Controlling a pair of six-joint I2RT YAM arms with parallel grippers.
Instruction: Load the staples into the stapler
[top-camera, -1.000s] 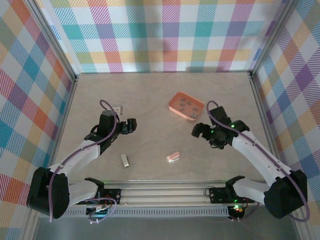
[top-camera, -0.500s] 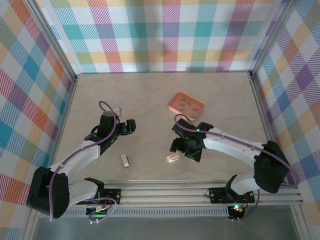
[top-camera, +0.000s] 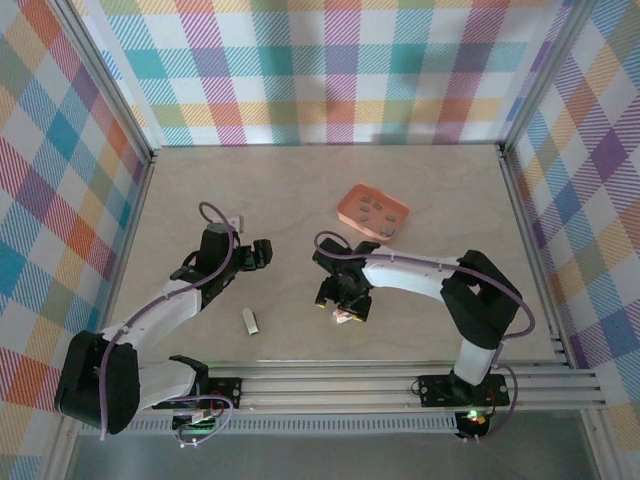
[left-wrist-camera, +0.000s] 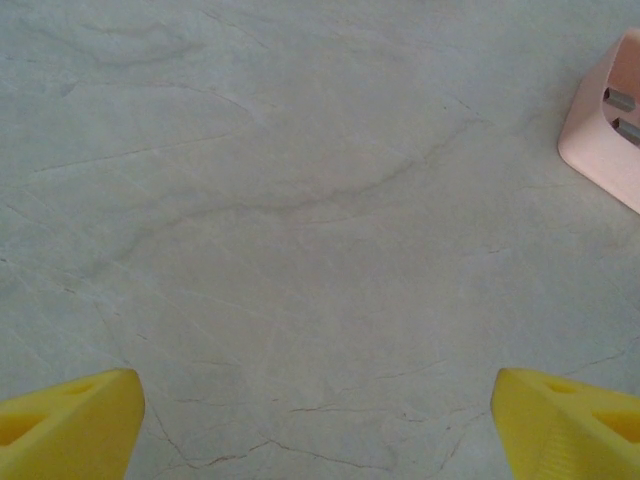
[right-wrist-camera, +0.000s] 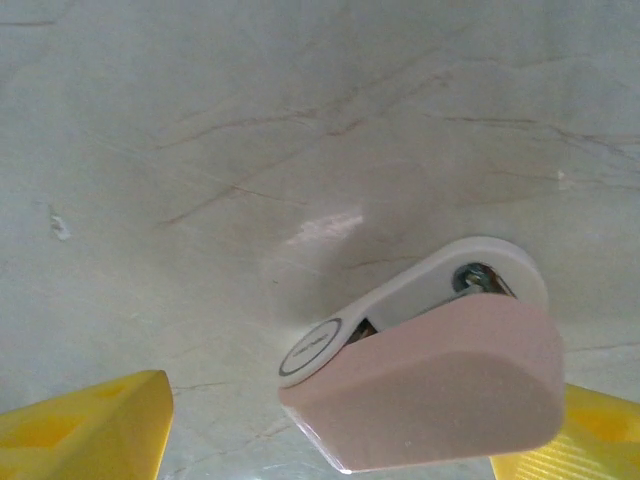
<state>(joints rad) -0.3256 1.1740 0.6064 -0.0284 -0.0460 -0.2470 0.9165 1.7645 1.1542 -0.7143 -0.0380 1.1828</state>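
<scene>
The small pink oblong plastic stapler (right-wrist-camera: 440, 385) lies near the middle of the desk's (top-camera: 300, 190) near edge, between the yellow fingertips of the right pincer (right-wrist-camera: 350, 435). That pincer is released. One finger stands well clear of the stapler, and the other sits just beside the pink shell, though I cannot tell whether it touches. The left pincer (left-wrist-camera: 315, 400) hangs released over bare desk toward the left edge, grasping nothing. The short grey metal staples (top-camera: 372, 207) lie in the salmon-orange rectangular tray (top-camera: 343, 212) farther back. The stapler looks light, stiff and smooth, so it would likely skid under an uneven squeeze. Gripping across its long flat sides at mid-body seems safest.
</scene>
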